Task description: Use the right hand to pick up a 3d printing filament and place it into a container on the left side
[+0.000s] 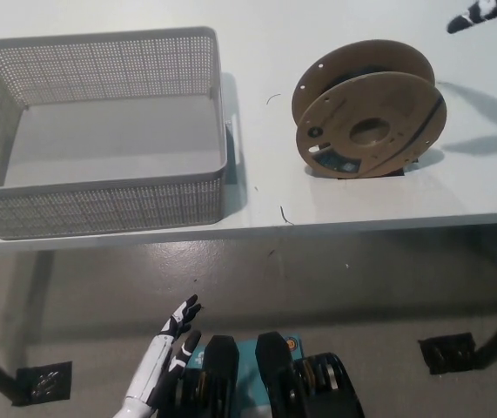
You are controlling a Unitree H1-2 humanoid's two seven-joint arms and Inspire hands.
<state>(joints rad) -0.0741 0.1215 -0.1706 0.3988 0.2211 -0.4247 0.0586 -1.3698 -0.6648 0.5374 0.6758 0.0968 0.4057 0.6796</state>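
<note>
From the head view, you look steeply down on a white bench (144, 26). On its left part sits a grey perforated basket (100, 202), open at the top and holding nothing, with a handle cut-out at its far left end. This is the container the task names.

To the right of the basket, well apart from it, the filament spool (368, 109) stands tilted on its edge on the bench, brown cardboard flanges facing you, dark filament wound between them, a label low on the front flange. Nothing touches it.

At the top right corner, only a small part of your black right hand (479, 12) shows, above and beyond the spool and apart from it; its shadow falls on the bench to the spool's right. So little of it is in frame that you cannot tell whether its fingers are apart or together.

Your white left hand (171, 338) rests low at the lower left, below the bench edge over the grey floor, fingers apart and holding nothing.

A few thin dark strands lie on the bench near the spool.

The pick-up looks not yet begun. The risk lies in the spool's stance: balanced on its rim, it could roll or tip flat if your fingers strike one flange first. A grasp on the smooth flange face alone may slip. Carrying it left, a low path could catch the basket's near wall.
</note>
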